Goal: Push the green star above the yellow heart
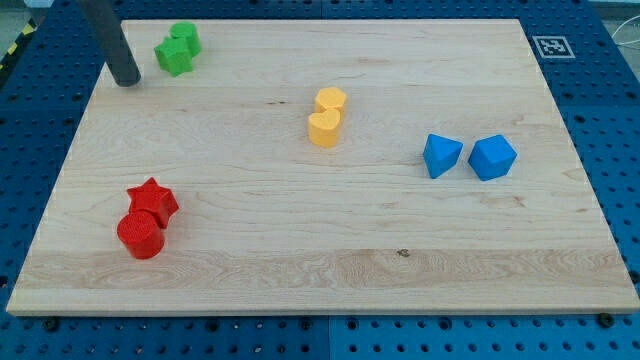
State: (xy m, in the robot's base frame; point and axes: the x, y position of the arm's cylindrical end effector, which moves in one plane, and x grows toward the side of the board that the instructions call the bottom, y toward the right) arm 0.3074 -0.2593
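We have my tip (128, 82) resting on the wooden board (300, 250) at its far left corner, a bare rod that holds nothing. Just to its right sits the green star (174, 57), apart from my tip, with a second green block (187, 39) touching it on the far side. The yellow heart (323, 129) lies near the board's middle, well to the right of the star, with a yellow block (331, 100) touching its far side. At near left a red star (152, 201) touches a red cylinder (140, 236). At right lie two blue blocks (441, 155), (492, 157), just beside each other.
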